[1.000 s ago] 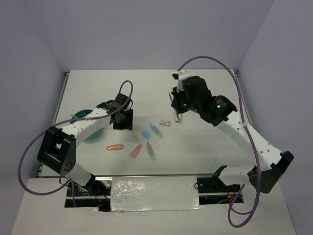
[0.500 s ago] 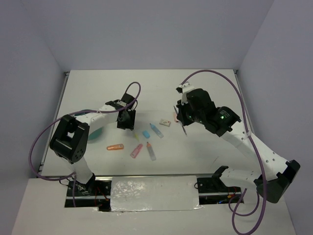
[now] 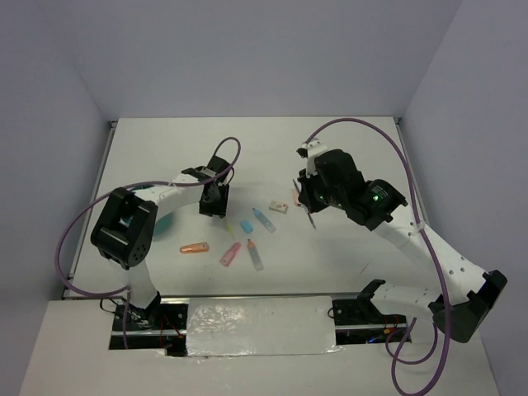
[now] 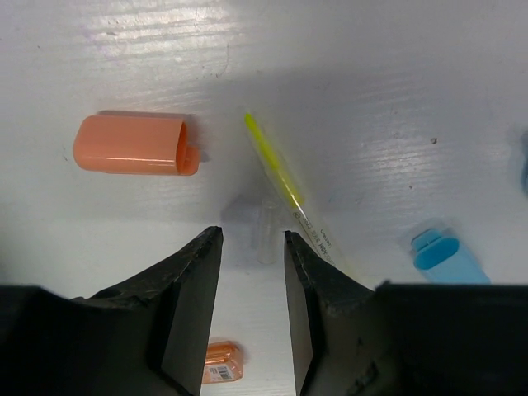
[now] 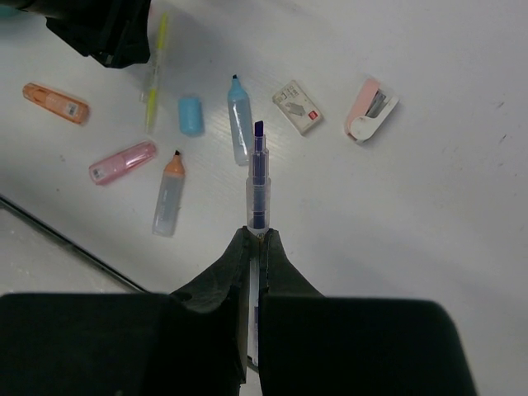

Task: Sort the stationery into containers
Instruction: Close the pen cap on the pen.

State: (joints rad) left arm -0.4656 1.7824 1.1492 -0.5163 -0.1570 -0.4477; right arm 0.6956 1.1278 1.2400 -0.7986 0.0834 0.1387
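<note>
Stationery (image 3: 230, 254) is lying scattered mid-table. A yellow pen (image 4: 285, 177) is lying with an orange cap (image 4: 136, 143) at its nine o'clock and a blue cap (image 4: 445, 256) at four. The left gripper (image 4: 252, 247) is hanging above them, jaws parted and holding nothing. The right gripper (image 5: 257, 235) is pinching a purple-tipped pen (image 5: 258, 177). The teal bowl (image 3: 163, 223) is sitting at the left gripper's eight o'clock, mostly hidden by the arm.

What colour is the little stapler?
Pink. The stapler shows best in the right wrist view.
</note>
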